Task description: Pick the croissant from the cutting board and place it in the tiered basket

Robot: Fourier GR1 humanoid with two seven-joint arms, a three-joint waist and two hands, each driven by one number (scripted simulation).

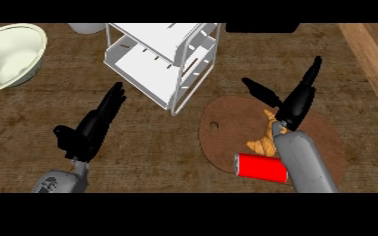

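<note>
Head view. The right hand (294, 105) hangs over the round brown wooden cutting board (225, 140), fingers straight and spread, thumb apart, holding nothing. The golden-brown croissant (264, 141) lies on the board, only its right part hidden under the right wrist. A red cylindrical can (260, 167) lies touching the croissant's near side; closing fingers may knock it rolling. The left hand (92, 125) rests open, fingers straight. Count: one croissant, one board, one can, one white tiered wire basket (166, 55), one pale green bowl (16, 55).
</note>
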